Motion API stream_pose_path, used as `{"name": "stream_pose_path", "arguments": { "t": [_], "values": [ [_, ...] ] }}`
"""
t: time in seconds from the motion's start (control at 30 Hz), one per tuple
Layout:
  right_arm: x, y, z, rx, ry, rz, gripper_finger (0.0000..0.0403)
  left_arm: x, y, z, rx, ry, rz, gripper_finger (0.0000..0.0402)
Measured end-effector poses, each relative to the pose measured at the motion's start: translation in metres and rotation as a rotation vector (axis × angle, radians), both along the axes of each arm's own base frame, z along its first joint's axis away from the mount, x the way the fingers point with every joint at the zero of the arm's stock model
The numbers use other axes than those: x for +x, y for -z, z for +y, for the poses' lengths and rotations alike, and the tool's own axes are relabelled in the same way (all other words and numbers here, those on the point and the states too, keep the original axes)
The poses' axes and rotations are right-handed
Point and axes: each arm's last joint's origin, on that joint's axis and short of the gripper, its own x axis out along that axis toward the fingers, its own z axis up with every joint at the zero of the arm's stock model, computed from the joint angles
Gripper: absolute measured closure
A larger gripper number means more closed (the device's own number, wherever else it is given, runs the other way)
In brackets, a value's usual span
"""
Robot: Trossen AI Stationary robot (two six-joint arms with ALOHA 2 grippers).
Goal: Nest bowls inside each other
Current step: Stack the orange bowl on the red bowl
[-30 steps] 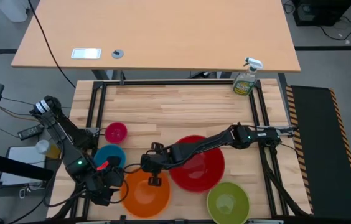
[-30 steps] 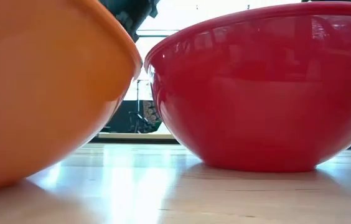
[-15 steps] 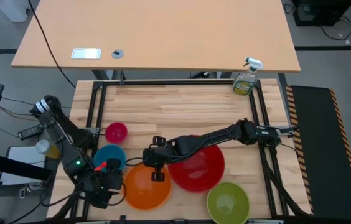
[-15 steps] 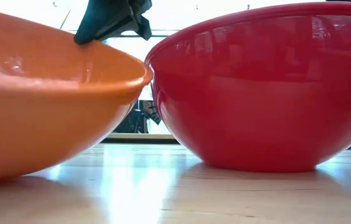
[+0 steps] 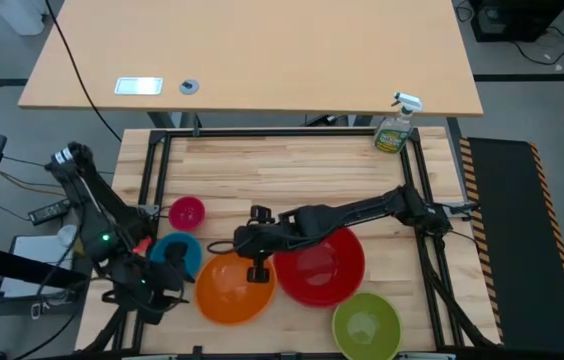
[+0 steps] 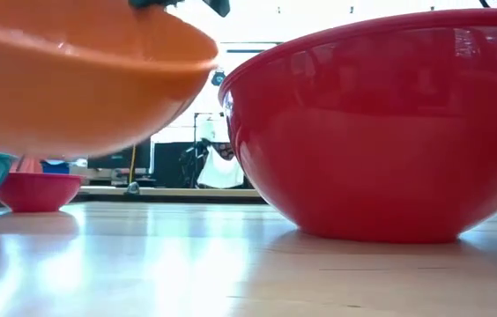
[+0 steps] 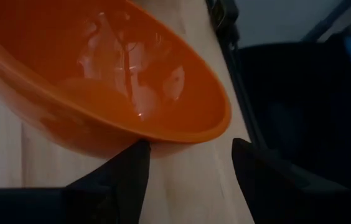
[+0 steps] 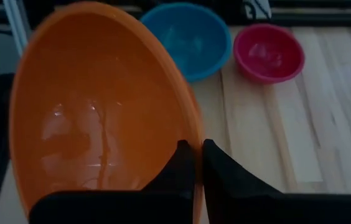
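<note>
The red bowl, the largest, sits on the wooden table toward its front right, and in the low view it rests flat with its rim level. Just beside it on the left is the orange bowl, tilted and lifted clear of the table (the low view shows open space beneath it). The right gripper reaches across the red bowl's far edge and grasps the orange bowl by its rim on the back side; the right wrist view shows its two dark fingers pinched nearly together with the thin orange wall between them. The lime green bowl stands at the table's front edge, in front of the red bowl and to its right. The blue bowl lies left of the orange one, and the smallest, the pink bowl, sits just behind the blue. The left gripper hangs at the front left corner, its fingers partly open and empty, with the orange bowl close ahead of them but not touched.
</note>
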Motion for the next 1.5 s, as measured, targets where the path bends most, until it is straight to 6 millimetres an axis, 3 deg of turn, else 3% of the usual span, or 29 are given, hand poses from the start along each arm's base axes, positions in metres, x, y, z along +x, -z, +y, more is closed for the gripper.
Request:
{"name": "stream_pose_path", "arguments": {
  "t": [0.3, 0.6, 0.97, 1.13, 1.5],
  "values": [
    [-0.033, -0.046, 0.002, 0.023, -0.004, -0.039, 0.0389, 0.000, -0.017, 0.008, 0.014, 0.017, -0.173, 0.0171],
    [-0.070, -0.071, -0.007, 0.019, 0.074, 0.045, 0.0389, 0.026, -0.037, 0.014, 0.139, 0.063, -0.457, 0.0171],
    [-0.111, -0.059, -0.016, -0.058, 0.298, 0.392, 0.0388, 0.066, -0.049, 0.043, 0.310, -0.065, -0.627, 0.0171],
    [-0.117, -0.062, -0.015, -0.049, 0.318, 0.403, 0.0391, 0.082, -0.053, 0.050, 0.354, -0.053, -0.702, 0.0171],
    [-0.120, -0.059, -0.011, 0.041, 0.235, 0.464, 0.0391, 0.086, -0.053, 0.056, 0.333, -0.053, -0.700, 0.0171]
  ]
}}
